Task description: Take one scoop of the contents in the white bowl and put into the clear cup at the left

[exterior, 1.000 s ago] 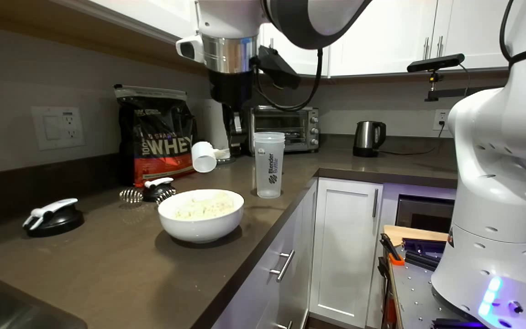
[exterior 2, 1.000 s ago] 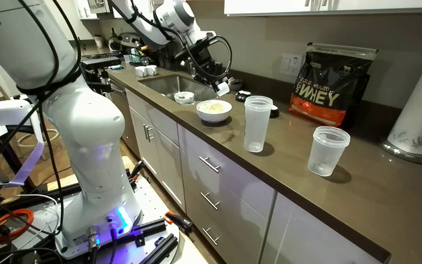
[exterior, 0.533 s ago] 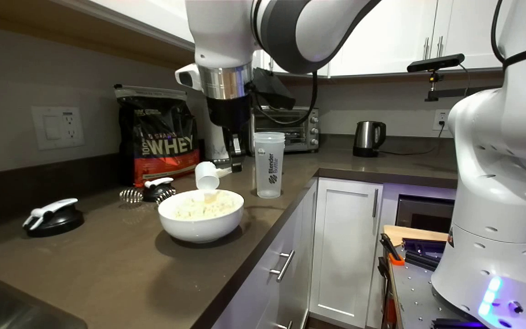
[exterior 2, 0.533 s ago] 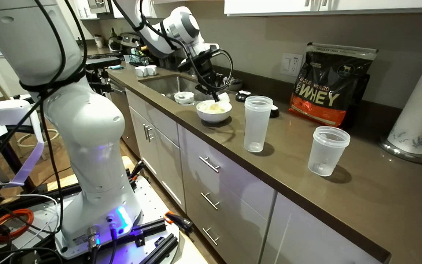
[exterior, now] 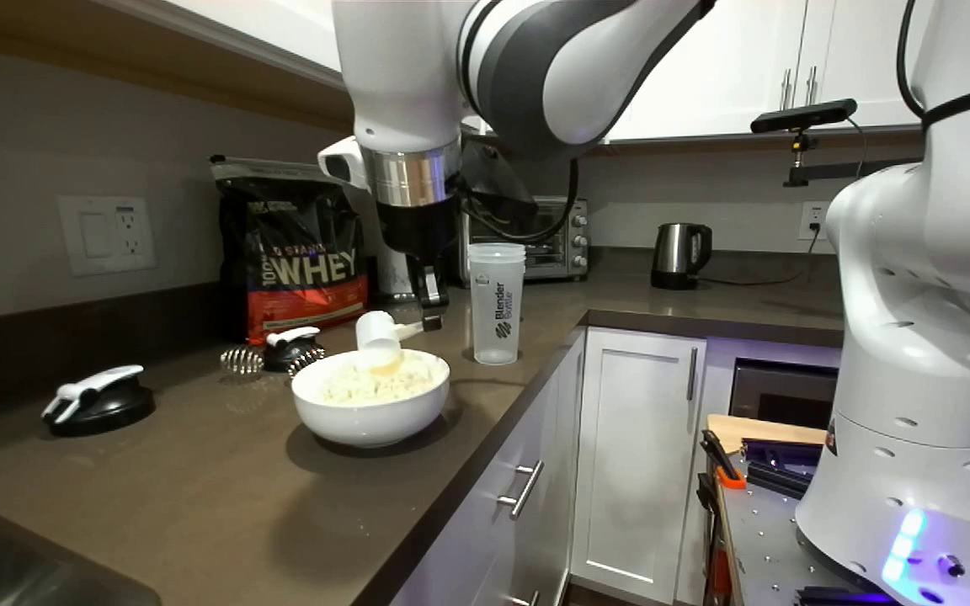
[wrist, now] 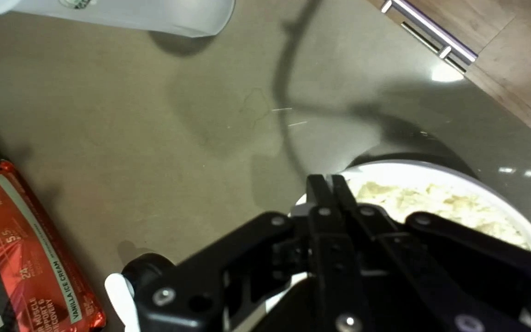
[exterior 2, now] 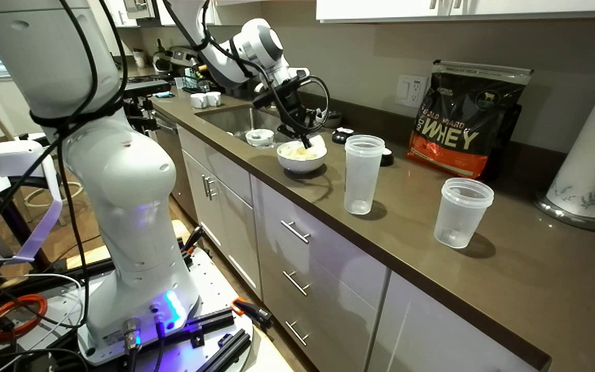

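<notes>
In an exterior view the pincer (exterior: pixel 432 323) pinches a measuring scoop (exterior: pixel 376 333) at 12 o'clock in the white bowl (exterior: pixel 370 426); filling seems in hand. Next likely: dig through the powder (exterior: pixel 371 386) (Blender Bottle tumbler (exterior: pixel 497 305) beyond 2 o'clock).

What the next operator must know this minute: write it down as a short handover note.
Gripper: shut on the scoop by its handle.
Job's things: the scoop's mouth tilts down at the powder in the white bowl; how full it is cannot be told. The tall cup stands upright, open-topped, left of the short cup in an exterior view; no powder shows inside it.
Done: scoop in grip and at the powder.
Left, most likely: finish scooping, turn the mouth up, carry it to the tall cup and tip it in.
</notes>
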Available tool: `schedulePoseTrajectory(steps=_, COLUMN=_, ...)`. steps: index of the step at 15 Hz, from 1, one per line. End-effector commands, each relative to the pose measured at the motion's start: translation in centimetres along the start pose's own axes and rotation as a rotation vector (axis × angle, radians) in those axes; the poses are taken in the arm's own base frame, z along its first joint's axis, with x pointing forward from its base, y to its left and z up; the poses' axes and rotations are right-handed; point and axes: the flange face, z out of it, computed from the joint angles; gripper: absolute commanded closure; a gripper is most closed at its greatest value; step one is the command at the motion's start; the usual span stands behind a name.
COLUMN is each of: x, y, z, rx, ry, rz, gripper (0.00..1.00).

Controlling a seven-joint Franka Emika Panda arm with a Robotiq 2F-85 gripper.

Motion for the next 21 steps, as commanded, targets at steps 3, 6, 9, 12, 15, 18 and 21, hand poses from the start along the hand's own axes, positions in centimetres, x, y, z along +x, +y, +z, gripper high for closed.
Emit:
schedulePoseTrajectory(steps=3, x=0.4, y=-0.6, z=0.8, rx=-0.043, ry=0.018, rz=-0.004, gripper=0.99)
schedulePoseTrajectory(steps=6, x=0.4, y=-0.8, z=1.0, rx=-0.027, ry=0.009, rz=-0.006, gripper=0.99)
schedulePoseTrajectory(steps=9, x=0.3, y=-1.2, z=1.3, rx=-0.023, ry=0.005, rz=-0.013, gripper=0.99)
schedulePoseTrajectory(steps=12, x=0.4, y=-2.0, z=1.5, rx=-0.013, ry=-0.003, rz=-0.029, gripper=0.99)
schedulePoseTrajectory(steps=15, x=0.4, y=-3.1, z=1.6, rx=0.018, ry=-0.013, rz=-0.045, gripper=0.99)
schedulePoseTrajectory(steps=18, x=0.7, y=-4.0, z=1.7, rx=0.083, ry=-0.026, rz=-0.038, gripper=0.99)
schedulePoseTrajectory(steps=21, x=0.9, y=-3.9, z=1.4, rx=0.131, ry=-0.028, rz=-0.007, gripper=0.99)
